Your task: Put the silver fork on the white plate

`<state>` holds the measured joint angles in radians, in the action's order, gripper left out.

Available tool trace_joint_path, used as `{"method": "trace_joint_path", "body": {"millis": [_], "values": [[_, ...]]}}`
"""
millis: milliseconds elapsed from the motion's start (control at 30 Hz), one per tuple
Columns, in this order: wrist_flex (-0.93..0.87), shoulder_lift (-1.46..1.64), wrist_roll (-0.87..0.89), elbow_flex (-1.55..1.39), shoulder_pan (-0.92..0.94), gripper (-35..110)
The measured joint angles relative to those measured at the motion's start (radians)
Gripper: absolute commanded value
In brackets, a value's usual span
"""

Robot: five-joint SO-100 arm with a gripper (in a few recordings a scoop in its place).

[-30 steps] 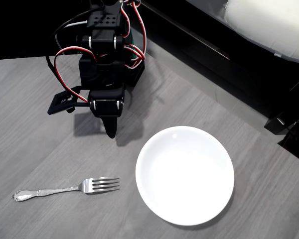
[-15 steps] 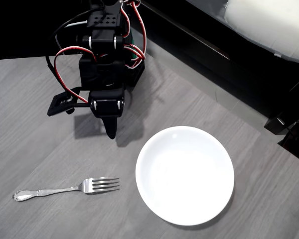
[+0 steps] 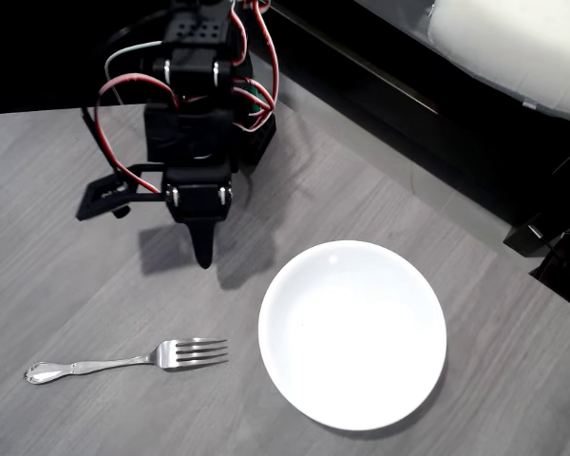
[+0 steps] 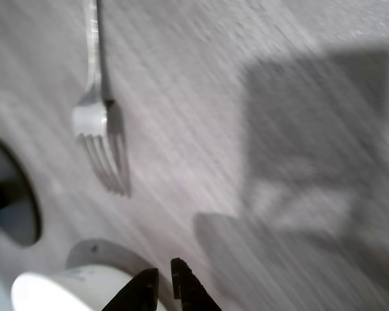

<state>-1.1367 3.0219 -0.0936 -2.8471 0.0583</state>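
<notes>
In the overhead view, nearest the camera's lower edge, the silver fork lay flat on the grey wood-grain table, handle end to the left and tines pointing right toward the white plate. Fork and plate were near each other but apart, a strip of bare table between the tines and the rim. The plate held nothing.

Farther back, the gripper hung above the table, well apart from the fork and up-left of the plate, its black fingers drawn together to one point and holding nothing. In the wrist view the fingers likewise stood nearly touching, with only a thin slit between them, and the fork showed blurred beyond them.

By these signs the task stood at its opening step: the approach to the fork, with no grasp yet made. The next move likely called for spreading the fingers, swinging down over the fork's slim neck or handle, and closing across its width, since thin metal lying flat gives little to catch.
</notes>
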Motion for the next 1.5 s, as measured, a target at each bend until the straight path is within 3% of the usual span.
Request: {"method": "trace_joint_path", "body": {"millis": [200,367,767,1500], "values": [[-0.077,-0.781,-0.052,0.643,0.067,8],[-0.133,-1.181,-0.149,0.982,0.104,11],[-0.132,-1.453,-0.279,1.051,0.118,25],[-0.012,-1.692,-0.299,1.138,0.118,24]]}}
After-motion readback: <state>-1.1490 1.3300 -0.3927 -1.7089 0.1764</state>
